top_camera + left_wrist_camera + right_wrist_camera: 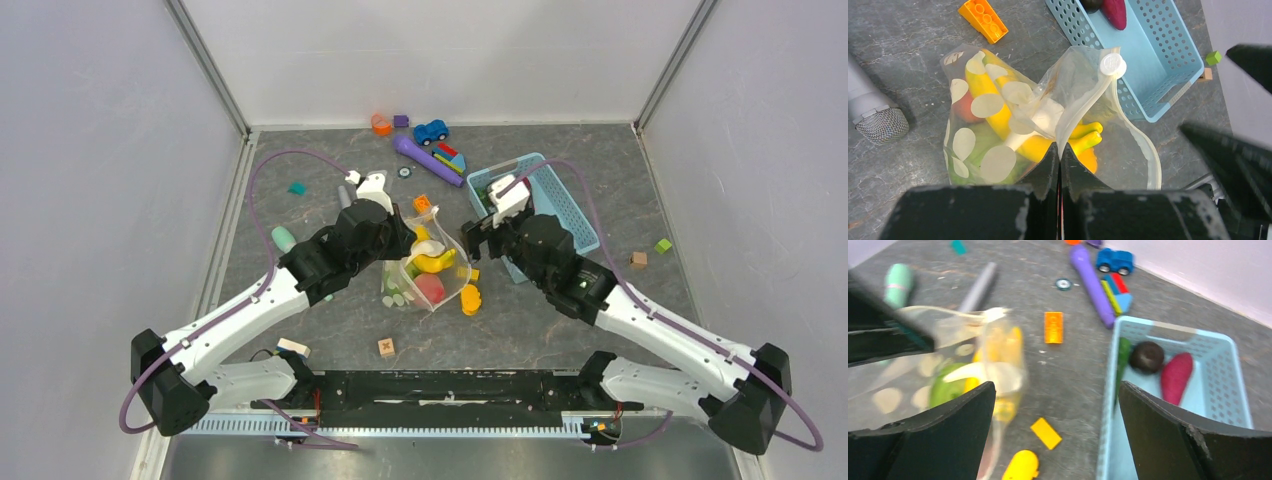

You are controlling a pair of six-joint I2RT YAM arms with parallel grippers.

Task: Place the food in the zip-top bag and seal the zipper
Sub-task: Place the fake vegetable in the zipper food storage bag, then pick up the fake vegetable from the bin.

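We find the bag (432,268) on the table (530,335), mouth up and unsealed, with the bananas (998,117) and other food inside. The left jaws are clenched on its mouth edge at the zipper (1147,147), while the right jaws stand wide apart and empty between bag and basket (572,200). We judge the film light, limp and slippery, sagging wherever unsupported, so hold is best taken on the stiffer zipper strip near the slider (1112,65), not on the dotted wall. A dark piece (1146,357) and a purple-red piece (1176,377) lie in the basket, not yet bagged.
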